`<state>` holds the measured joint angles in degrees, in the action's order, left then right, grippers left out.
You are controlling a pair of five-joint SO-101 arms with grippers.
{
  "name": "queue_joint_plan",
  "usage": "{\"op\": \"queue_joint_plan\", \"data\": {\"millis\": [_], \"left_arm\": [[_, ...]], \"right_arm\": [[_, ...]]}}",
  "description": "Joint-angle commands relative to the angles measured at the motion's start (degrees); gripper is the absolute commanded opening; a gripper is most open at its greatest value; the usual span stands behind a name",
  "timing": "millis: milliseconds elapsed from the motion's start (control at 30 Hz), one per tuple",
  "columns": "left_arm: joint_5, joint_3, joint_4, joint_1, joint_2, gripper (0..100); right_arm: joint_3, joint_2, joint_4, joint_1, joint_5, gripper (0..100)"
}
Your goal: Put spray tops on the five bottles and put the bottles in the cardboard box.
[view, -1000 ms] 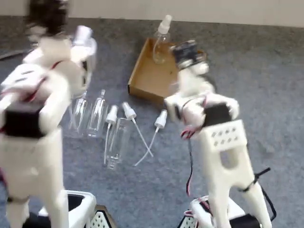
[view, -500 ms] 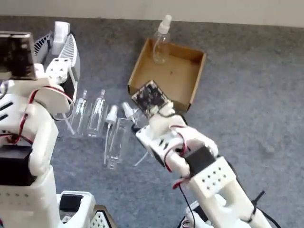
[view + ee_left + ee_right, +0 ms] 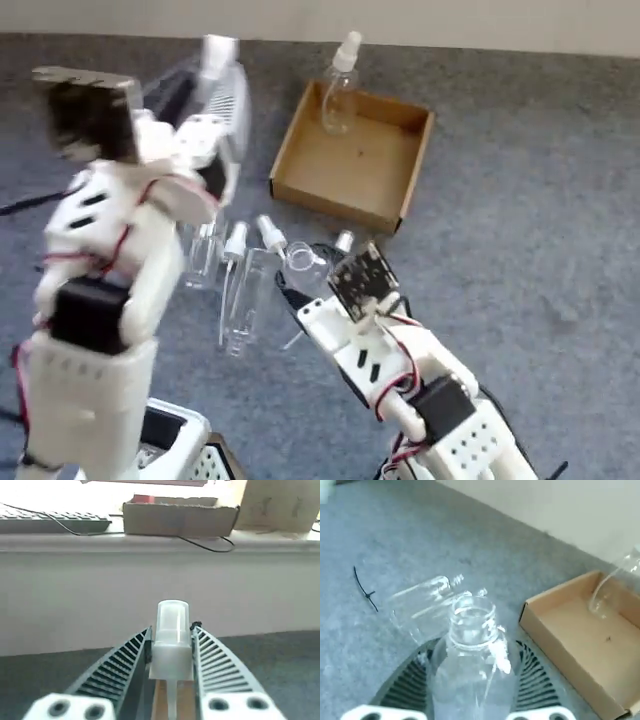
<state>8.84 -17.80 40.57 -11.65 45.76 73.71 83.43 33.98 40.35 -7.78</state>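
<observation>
My left gripper [image 3: 216, 85] is raised over the far left of the carpet, shut on a white spray top [image 3: 218, 46]. The left wrist view shows that spray top [image 3: 172, 639] upright between the ribbed fingers [image 3: 125, 662]. My right gripper [image 3: 300, 268] is in the middle, shut on a clear bottle [image 3: 298, 257] with an open neck [image 3: 472, 614]. The cardboard box [image 3: 392, 215] lies beyond it, with one capped bottle [image 3: 340, 85] at its far corner. Three bare bottles [image 3: 246, 290] [image 3: 206, 248] lie on the carpet beside loose spray tops [image 3: 270, 232].
Another loose spray top [image 3: 343, 241] lies just in front of the box. A black cable tie [image 3: 365, 592] lies on the grey carpet. A pale wall [image 3: 450, 25] runs along the far edge. The carpet right of the box [image 3: 540, 200] is bare.
My left arm has swung right with the spray top held high. My right arm has drawn back from the box to the near middle, where it holds the open bottle upright.
</observation>
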Motion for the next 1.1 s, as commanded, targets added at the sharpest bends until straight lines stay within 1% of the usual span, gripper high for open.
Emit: {"op": "queue_joint_plan", "data": {"millis": [0,167,500,633,700,767,833,933,1067], "left_arm": [[0.53,2.07,-2.2,-5.58,-5.67,8],[0.53,6.2,-2.46,-9.36,-9.54,8],[0.09,6.11,-2.55,-14.55,-9.98,8],[0.09,6.02,-2.73,-14.99,-9.98,8],[0.0,5.49,-5.19,-14.9,-9.98,8],[-0.53,3.38,-9.41,-14.64,-9.98,8],[-3.25,0.84,-12.84,-14.99,-9.8,8],[-4.92,-3.56,-17.05,-14.99,-9.54,7],[-5.19,-6.55,-18.64,-14.64,-9.45,5]], "right_arm": [[1.1,4.62,-1.54,0.4,0.44,0.5],[2.24,5.85,-1.54,0.31,0.35,0.5],[2.24,5.85,-1.45,0.31,0.44,0.5],[2.24,6.02,-1.45,0.31,0.44,0.5],[2.24,6.11,-1.45,0.31,0.44,0.5],[2.24,6.11,-1.36,0.31,0.44,0.5],[2.24,6.11,-0.4,0.31,0.44,0.5],[1.89,6.2,1.36,0.31,0.53,0.5],[1.89,6.2,1.36,0.31,0.53,0.5]]}}
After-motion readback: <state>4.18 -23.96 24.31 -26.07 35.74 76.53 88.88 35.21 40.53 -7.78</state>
